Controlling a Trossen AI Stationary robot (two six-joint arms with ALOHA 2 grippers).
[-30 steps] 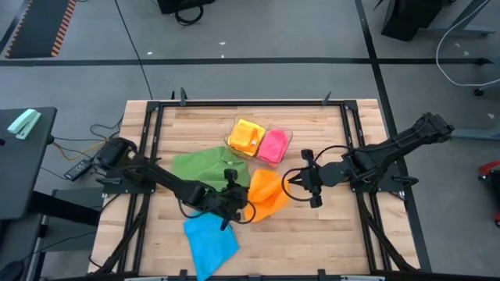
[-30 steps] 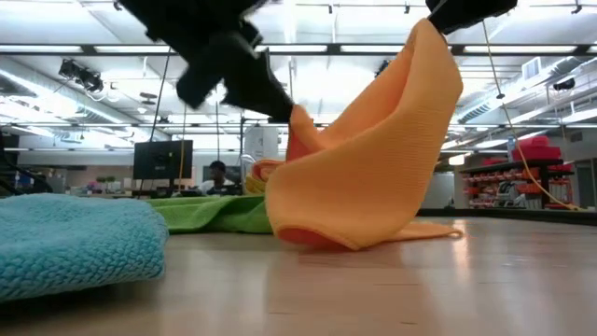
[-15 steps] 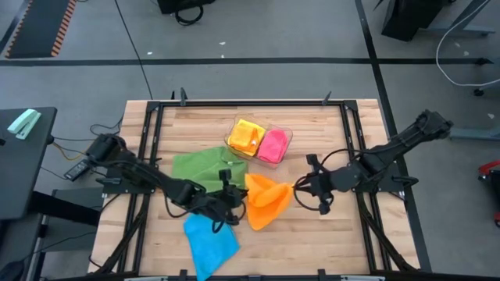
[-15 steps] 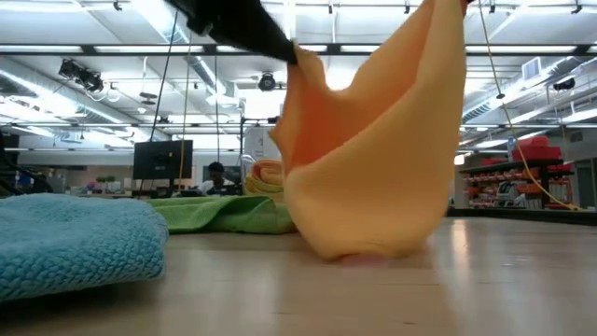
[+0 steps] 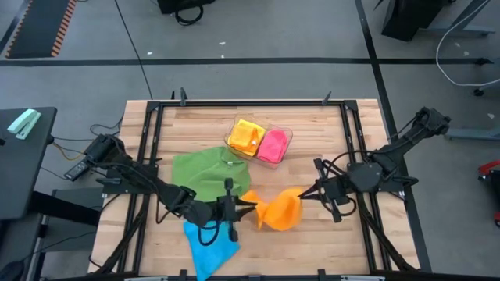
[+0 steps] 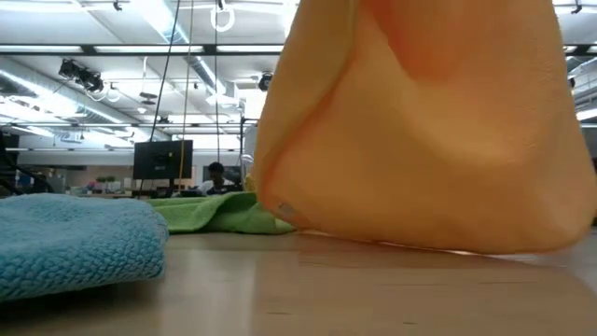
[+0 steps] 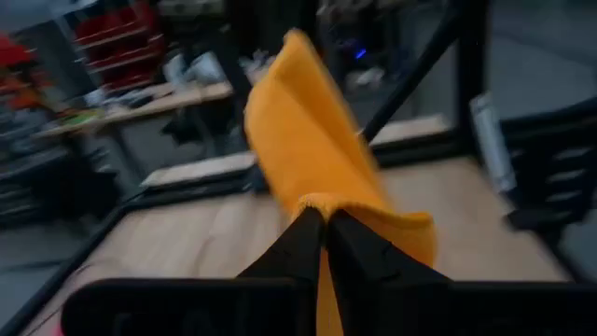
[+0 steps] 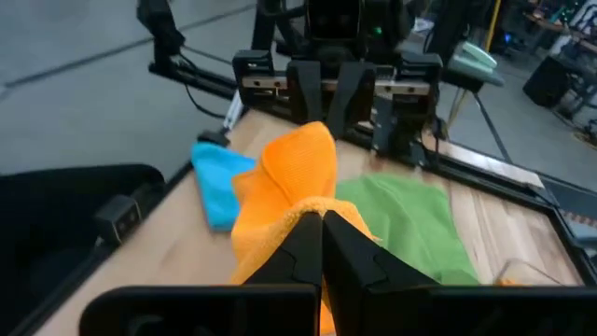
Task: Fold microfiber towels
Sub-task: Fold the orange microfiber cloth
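From above, we see the orange towel [image 5: 283, 211] near the middle of the tabletop's front half, held between both arms. The left gripper [image 5: 244, 204] pinches its left corner and the right gripper [image 5: 307, 194] pinches its right corner. The green towel [image 5: 209, 169] lies flat just behind it, and the blue towel [image 5: 209, 242] lies at the front edge, partly covered by the left arm. The clear tray [image 5: 283, 133] toward the back edge holds the yellow towel [image 5: 246, 136] and the pink towel [image 5: 273, 146].

From table height, the orange towel [image 6: 420, 131] fills most of the picture with both grippers out of view above; the blue towel [image 6: 75, 238] and green towel [image 6: 219, 213] show beside it.

Past the left wrist, blurred, shut fingers [image 7: 298, 245] grip orange cloth [image 7: 303, 140].

Past the right wrist, the fingers [image 8: 303, 245] are clamped on the orange towel [image 8: 289, 182], with the blue towel [image 8: 219, 182] and green towel [image 8: 406, 219] beyond.
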